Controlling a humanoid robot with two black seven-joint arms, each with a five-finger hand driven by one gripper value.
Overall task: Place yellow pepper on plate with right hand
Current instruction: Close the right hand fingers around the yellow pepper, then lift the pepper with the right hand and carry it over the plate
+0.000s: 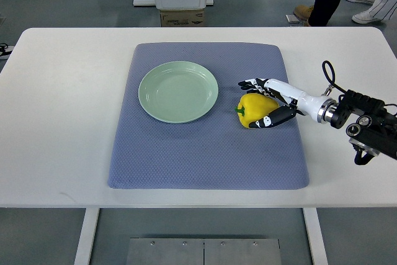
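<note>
Bright, even overhead light keeps everything sharp, with only a soft shadow (barely visible) under the table [56, 122] front edge.

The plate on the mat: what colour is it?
Pale green, plain, no pattern. The plate shows clearly in the top view, empty.

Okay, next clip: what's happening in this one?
The right robot hand is still open around a yellow pepper that sits on the blue-grey mat, just right of the plate. The pale green plate is empty, so the pepper has not yet been placed. The left arm is out of view. People's legs show beyond the table's far edge.
</note>
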